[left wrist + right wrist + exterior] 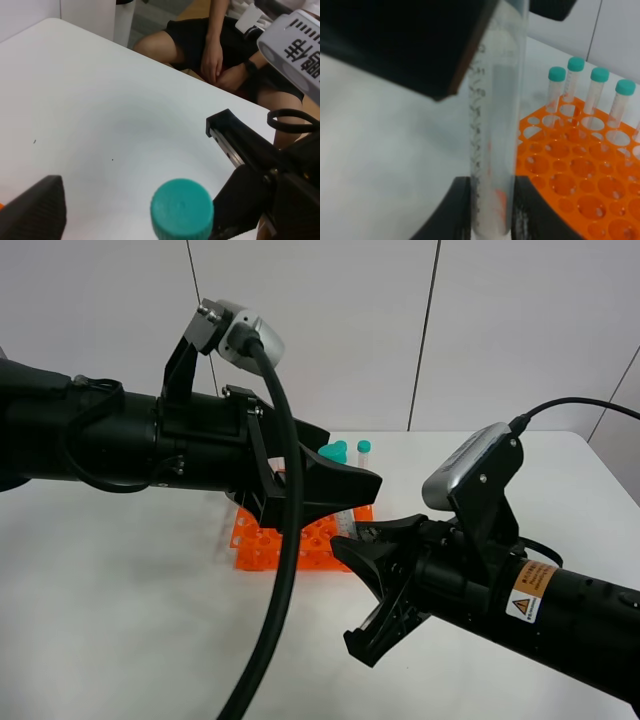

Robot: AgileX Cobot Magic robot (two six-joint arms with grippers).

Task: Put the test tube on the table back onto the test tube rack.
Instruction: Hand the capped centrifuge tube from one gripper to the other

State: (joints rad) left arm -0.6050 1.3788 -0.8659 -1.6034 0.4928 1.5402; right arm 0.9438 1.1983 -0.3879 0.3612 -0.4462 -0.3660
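The test tube (495,125) stands upright between the fingers of my right gripper (492,212), which is shut on its lower end. In the exterior view a bit of the clear tube (346,522) shows just above the right gripper (342,540), at the front right corner of the orange rack (290,545). My left gripper (365,485) hangs over the tube's top. Its teal cap (182,207) sits between the left gripper's (142,205) spread fingers (35,210), apart from the ribbed pad. The rack (580,175) holds several capped tubes (599,75) at its back.
The white table (120,620) stretches to the left and front of the rack. Two teal-capped tubes (363,450) show behind the left gripper. A thick black cable (285,570) hangs across the middle. A seated person (210,55) is beyond the table's edge.
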